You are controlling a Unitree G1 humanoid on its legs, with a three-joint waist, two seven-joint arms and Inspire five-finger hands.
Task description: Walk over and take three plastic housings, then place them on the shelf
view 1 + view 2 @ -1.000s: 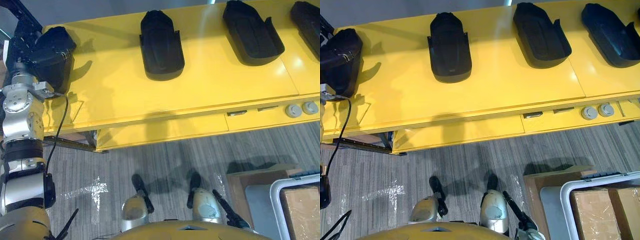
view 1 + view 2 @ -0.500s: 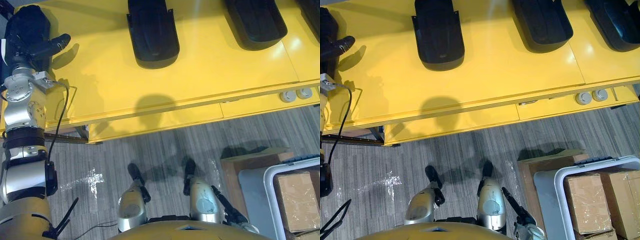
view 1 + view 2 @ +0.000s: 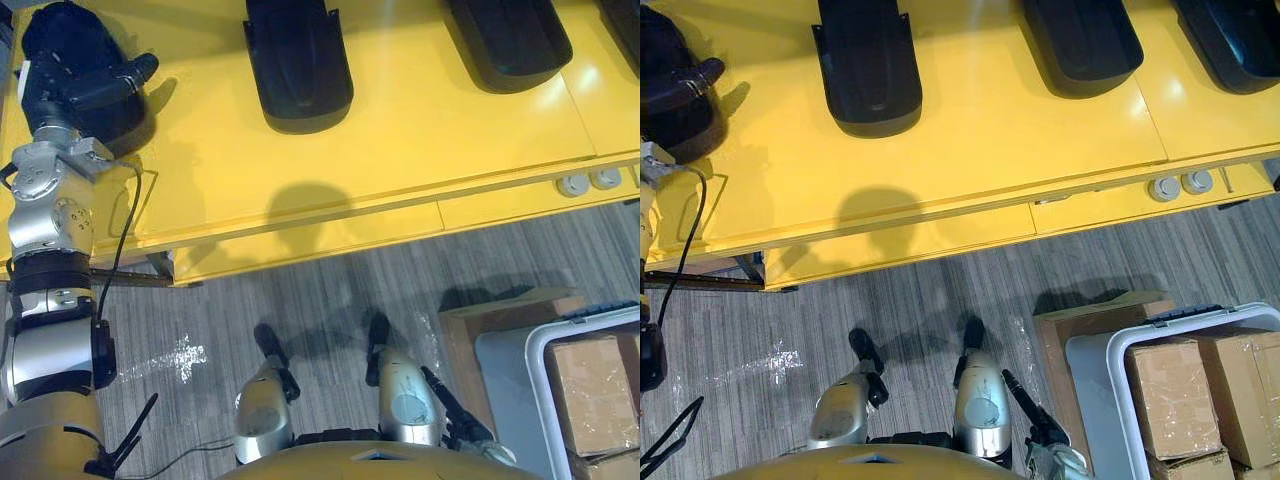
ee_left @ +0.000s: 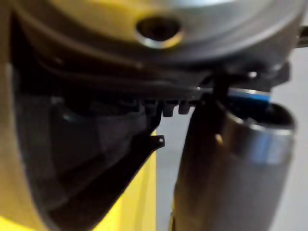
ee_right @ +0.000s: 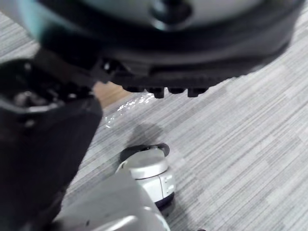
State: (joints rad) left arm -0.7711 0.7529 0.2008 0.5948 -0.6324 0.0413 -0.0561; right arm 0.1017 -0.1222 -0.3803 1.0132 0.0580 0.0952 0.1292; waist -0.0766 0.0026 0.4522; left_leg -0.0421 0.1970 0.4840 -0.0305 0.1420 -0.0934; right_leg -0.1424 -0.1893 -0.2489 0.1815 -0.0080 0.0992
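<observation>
Black plastic housings lie in a row on the yellow table [image 3: 420,150]: one left of centre [image 3: 295,60], one further right [image 3: 510,40] and a third at the right end [image 3: 1230,40]. Another housing [image 3: 60,35] sits at the table's left end, seen close up in the left wrist view [image 4: 86,159]. My left hand [image 3: 100,88] rests over it and is open, its thumb [image 4: 226,168] straight and clear of the housing's side. My right hand [image 3: 1038,428] hangs relaxed by my side above the floor, holding nothing.
A grey bin [image 3: 1110,370] with cardboard boxes [image 3: 1185,390] stands on the floor at the lower right, on a brown board [image 3: 1060,330]. Two round knobs [image 3: 1175,185] sit on the table's front edge. Grey carpet lies between me and the table.
The camera has shifted, so the table and the bin sit differently in view. My left hand's thumb has swung out to the right over the leftmost housing. The other housings have stayed put.
</observation>
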